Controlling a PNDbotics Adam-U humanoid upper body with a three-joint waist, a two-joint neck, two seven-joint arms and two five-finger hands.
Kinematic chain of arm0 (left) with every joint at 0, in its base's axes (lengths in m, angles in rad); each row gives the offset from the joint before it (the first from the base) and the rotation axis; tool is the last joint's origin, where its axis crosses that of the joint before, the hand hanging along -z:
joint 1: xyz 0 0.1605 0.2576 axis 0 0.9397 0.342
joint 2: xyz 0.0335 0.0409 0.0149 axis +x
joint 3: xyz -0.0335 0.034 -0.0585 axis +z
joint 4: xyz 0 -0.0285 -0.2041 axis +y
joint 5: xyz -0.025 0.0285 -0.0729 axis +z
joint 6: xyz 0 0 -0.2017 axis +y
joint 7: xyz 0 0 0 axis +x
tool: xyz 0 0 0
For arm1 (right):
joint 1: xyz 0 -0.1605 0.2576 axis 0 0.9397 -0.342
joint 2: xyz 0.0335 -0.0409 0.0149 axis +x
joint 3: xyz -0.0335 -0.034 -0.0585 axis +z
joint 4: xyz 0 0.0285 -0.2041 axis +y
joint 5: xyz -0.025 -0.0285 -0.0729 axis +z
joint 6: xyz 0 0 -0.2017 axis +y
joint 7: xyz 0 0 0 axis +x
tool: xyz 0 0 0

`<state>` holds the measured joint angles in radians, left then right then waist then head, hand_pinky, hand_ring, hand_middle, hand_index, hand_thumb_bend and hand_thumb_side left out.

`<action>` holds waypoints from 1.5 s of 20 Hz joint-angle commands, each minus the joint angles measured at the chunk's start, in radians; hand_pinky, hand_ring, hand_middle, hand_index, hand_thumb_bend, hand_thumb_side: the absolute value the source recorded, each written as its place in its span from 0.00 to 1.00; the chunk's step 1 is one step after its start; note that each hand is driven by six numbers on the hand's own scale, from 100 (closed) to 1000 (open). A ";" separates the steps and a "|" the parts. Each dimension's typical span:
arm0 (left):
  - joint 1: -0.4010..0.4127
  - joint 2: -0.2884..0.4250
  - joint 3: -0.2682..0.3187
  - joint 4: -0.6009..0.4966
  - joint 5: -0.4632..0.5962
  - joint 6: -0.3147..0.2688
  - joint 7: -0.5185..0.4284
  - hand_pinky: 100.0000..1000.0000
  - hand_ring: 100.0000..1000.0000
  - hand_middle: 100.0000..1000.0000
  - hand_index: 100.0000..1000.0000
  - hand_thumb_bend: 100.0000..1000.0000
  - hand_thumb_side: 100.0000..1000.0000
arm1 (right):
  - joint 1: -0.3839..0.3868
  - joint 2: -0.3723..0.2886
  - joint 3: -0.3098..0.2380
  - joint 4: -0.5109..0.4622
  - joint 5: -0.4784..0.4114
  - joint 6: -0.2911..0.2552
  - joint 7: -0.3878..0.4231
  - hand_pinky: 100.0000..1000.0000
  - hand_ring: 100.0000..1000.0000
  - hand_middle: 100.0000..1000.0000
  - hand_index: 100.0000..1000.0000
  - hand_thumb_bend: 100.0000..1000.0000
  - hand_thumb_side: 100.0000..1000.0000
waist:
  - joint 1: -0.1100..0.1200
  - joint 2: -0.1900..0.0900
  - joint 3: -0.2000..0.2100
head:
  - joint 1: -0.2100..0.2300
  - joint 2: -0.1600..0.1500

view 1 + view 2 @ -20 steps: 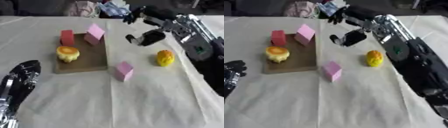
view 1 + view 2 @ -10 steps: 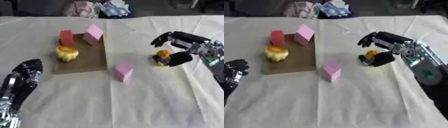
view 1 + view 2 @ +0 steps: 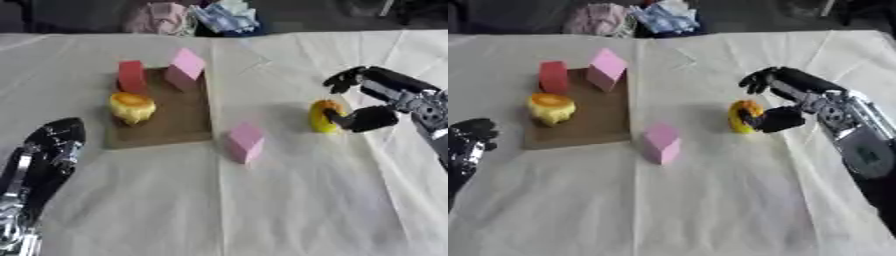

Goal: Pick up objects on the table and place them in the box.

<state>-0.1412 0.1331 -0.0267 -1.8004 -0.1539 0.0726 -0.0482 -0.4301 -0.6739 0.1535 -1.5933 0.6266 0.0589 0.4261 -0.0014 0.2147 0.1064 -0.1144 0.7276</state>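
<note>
A small yellow-and-orange object (image 3: 320, 116) lies on the white cloth right of centre. My right hand (image 3: 374, 118) comes in from the right; its thumb touches the object's right side while its fingers (image 3: 765, 79) arch above and behind it, not closed on it. A pink block (image 3: 246, 142) lies on the cloth in the middle. The flat brown box (image 3: 179, 122) at the left holds a red block (image 3: 131, 76), a second pink block (image 3: 185, 68) and a yellow-orange piece (image 3: 131, 106). My left hand (image 3: 48, 152) rests open at the lower left, fingers up.
Crumpled cloths and bags (image 3: 197, 17) lie beyond the table's far edge. The white cloth (image 3: 262, 210) spreads wide and bare in front of the box and the pink block.
My right hand has come down from the far side of the table to the yellow object and set its thumb against it. The blocks and my left hand have stayed put.
</note>
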 commanded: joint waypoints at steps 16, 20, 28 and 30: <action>-0.003 0.016 0.007 -0.020 -0.001 -0.002 0.001 0.73 0.74 0.68 0.74 0.13 0.52 | -0.014 -0.011 -0.008 0.089 0.136 -0.045 0.133 0.95 0.84 0.81 0.91 0.28 0.47 | 0.005 -0.015 -0.002 | 0.002 -0.008; -0.003 0.016 0.007 -0.020 -0.001 -0.002 0.001 0.73 0.75 0.68 0.74 0.13 0.52 | -0.017 -0.007 -0.006 0.102 0.140 -0.048 0.142 0.94 0.83 0.80 0.87 0.26 0.43 | 0.007 -0.015 -0.002 | 0.002 -0.008; -0.003 0.015 0.006 -0.020 0.000 -0.002 0.000 0.73 0.75 0.68 0.74 0.13 0.52 | -0.042 0.020 0.004 0.147 0.174 -0.015 0.015 0.89 0.75 0.70 0.73 0.16 0.26 | 0.009 -0.015 0.000 | -0.002 -0.007; -0.003 0.014 0.006 -0.021 0.000 -0.002 0.000 0.73 0.75 0.68 0.74 0.13 0.52 | -0.050 0.028 0.008 0.161 0.189 -0.004 -0.032 0.87 0.72 0.66 0.69 0.13 0.19 | 0.009 -0.014 0.002 | -0.002 -0.007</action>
<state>-0.1400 0.1331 -0.0266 -1.8004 -0.1541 0.0726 -0.0483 -0.4641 -0.6297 0.1653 -1.4337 0.8012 0.0489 0.4213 -0.0009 0.2148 0.1074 -0.1160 0.7278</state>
